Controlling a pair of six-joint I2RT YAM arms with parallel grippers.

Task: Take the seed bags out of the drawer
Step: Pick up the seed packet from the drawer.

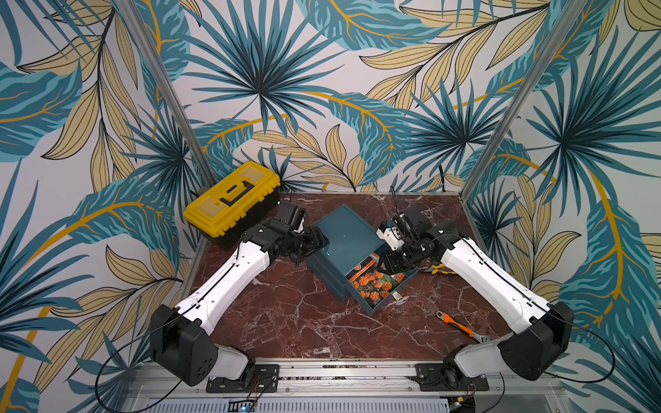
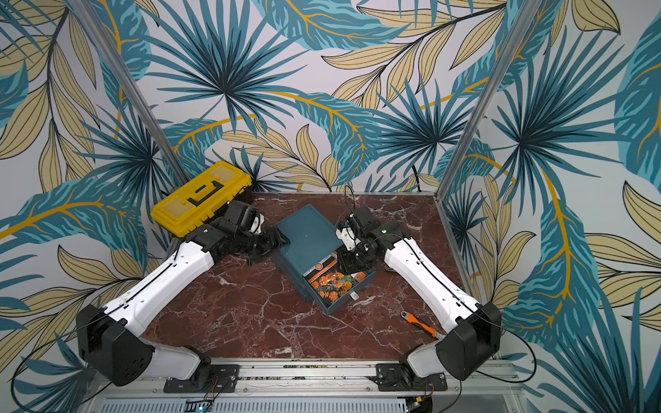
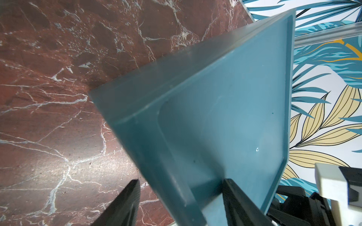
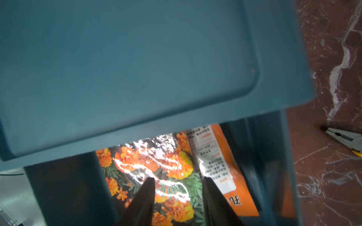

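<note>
Your left gripper (image 3: 181,180) straddles the cabinet (image 3: 225,117) corner, jaws apart, clamping nothing. Your right gripper (image 4: 178,179) hovers half-open and empty over the seed bags (image 4: 147,158) in the drawer (image 4: 254,152).

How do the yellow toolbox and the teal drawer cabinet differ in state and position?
The yellow toolbox is shut; the teal drawer cabinet has its top drawer pulled out, showing orange seed bags. The toolbox sits at the far left corner of the table; the cabinet stands mid-table. Both are box-shaped storage containers.
</note>
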